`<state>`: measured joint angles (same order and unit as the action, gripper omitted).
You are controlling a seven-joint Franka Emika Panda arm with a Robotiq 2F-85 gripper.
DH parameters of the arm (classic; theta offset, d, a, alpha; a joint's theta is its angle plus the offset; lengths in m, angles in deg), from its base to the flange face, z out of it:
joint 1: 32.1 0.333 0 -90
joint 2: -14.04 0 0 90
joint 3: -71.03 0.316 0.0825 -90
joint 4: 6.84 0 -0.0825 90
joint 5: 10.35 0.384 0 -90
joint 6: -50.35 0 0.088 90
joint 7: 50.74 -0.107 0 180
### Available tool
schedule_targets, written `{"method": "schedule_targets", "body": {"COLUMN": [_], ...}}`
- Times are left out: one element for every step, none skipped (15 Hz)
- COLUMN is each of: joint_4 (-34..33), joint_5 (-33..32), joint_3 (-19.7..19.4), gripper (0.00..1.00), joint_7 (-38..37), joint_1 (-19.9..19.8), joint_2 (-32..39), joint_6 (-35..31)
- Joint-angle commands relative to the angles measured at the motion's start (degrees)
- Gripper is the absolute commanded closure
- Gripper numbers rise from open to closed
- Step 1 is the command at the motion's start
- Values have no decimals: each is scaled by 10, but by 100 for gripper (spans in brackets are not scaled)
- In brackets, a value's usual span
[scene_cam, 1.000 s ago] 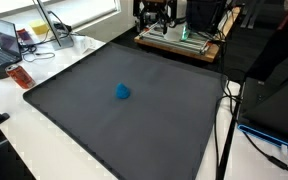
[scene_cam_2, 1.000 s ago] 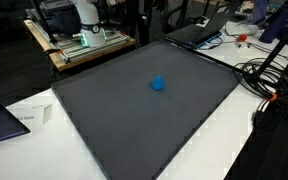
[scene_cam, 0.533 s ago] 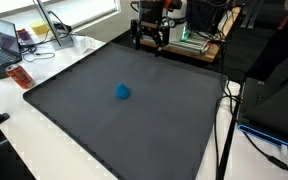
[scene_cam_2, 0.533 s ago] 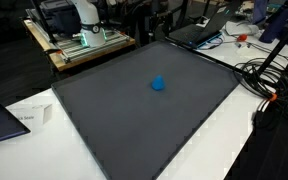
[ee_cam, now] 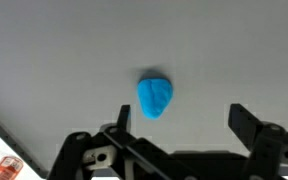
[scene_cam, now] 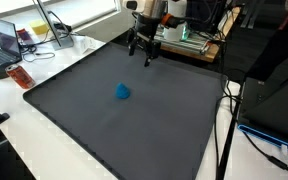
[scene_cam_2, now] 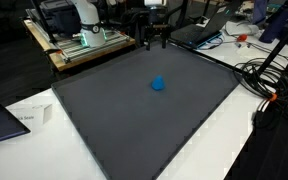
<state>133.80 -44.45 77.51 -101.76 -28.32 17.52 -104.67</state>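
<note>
Hovering gripper [scene_cam: 141, 56] stands well apart from the blue lump [scene_cam: 122, 92].

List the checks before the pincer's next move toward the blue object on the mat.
1. Pincer open: ok, jaws stand wide apart in the wrist view.
2. Pincer empty: ok, nothing sits between its fingers.
3. Blue object in sight: ok, it lies on the dark mat, between the finger lines and nearer one finger.
4. No contact with the object: ok, in both exterior views the pincer hangs at the mat's edge and the object lies near the mat's middle.
5. Pincer height over the mat: cannot tell.
6. Object's shape for a grip: a small, rounded lump.
</note>
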Motion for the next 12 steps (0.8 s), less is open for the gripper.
{"method": "schedule_targets", "body": {"joint_4": [-23, -28, -34, -41, -47, -55, -64, -74, -86, -97, -113, -126], "joint_5": [-75, -91, -103, -106, -110, -109, -107, -104, -98, -99, -100, -98], "joint_3": [-6, -6, -6, -5, -4, -3, -2, -1, 1, 2, 3, 3], "gripper": [0, 0, 0, 0, 0, 0, 0, 0, 0, 0, 0, 0], "joint_7": [-105, -129, -149, -162, -174, -182, -190, -196, -200, -209, -218, -223], "joint_1": [10, 12, 14, 16, 18, 20, 23, 27, 32, 37, 45, 51], "joint_2": [31, 38, 45, 54, 60, 69, 77, 85, 94, 102, 112, 120], "joint_6": [10, 13, 18, 20, 23, 28, 31, 39, 50, 60, 75, 90]}}
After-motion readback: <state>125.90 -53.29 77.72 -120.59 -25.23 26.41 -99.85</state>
